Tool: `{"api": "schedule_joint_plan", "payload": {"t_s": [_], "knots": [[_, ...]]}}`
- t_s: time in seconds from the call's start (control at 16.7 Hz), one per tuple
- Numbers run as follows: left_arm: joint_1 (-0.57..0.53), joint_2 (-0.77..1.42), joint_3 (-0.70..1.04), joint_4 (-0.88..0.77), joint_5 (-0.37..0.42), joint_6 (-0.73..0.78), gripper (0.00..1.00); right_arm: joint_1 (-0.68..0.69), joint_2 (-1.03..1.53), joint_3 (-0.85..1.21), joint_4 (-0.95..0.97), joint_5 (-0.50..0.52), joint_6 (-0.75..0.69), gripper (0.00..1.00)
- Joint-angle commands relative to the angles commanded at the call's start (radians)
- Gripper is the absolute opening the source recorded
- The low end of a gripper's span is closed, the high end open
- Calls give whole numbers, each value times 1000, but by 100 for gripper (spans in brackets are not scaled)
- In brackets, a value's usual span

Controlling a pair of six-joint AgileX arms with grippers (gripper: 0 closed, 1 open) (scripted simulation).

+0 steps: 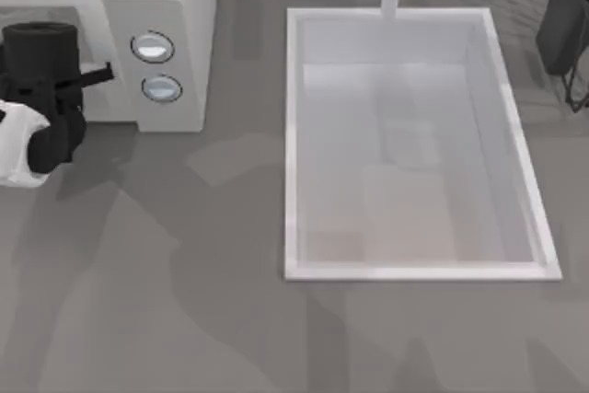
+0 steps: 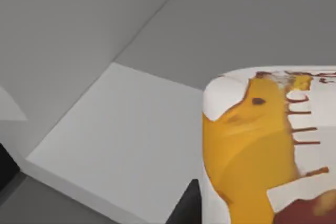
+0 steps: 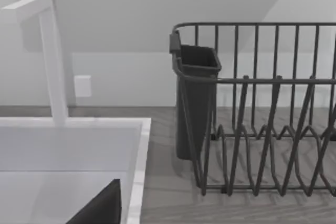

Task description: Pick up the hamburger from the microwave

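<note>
Top view: one microwave (image 1: 175,34), two knobs (image 1: 153,47); left gripper (image 1: 92,75) state unclear.

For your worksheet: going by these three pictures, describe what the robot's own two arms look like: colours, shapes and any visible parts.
The left arm, at the top view's left edge by the microwave, is mostly black: a round, drum-like black segment, a thin black bar sticking out sideways, and a rounded white section lower down. The right arm is outside the top view; only a black fingertip shows in the right wrist view. No cables or markings are visible.

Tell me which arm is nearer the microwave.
Left. The left arm reaches into the microwave at the table's left; the right arm sits far off, facing the dish rack.
</note>
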Motion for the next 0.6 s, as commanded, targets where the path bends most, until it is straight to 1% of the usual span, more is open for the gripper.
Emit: {"api": "schedule_joint_plan", "payload": {"t_s": [0.18, 0.3, 0.6], "knots": [[-100, -169, -160, -62, -65, -37, 0, 0, 0, 0, 0, 0, 0, 100], [-138, -231, -222, -91, -89, -52, 0, 0, 0, 0, 0, 0, 0, 100], [-150, -249, -240, -101, -97, -57, 0, 0, 0, 0, 0, 0, 0, 100]]}}
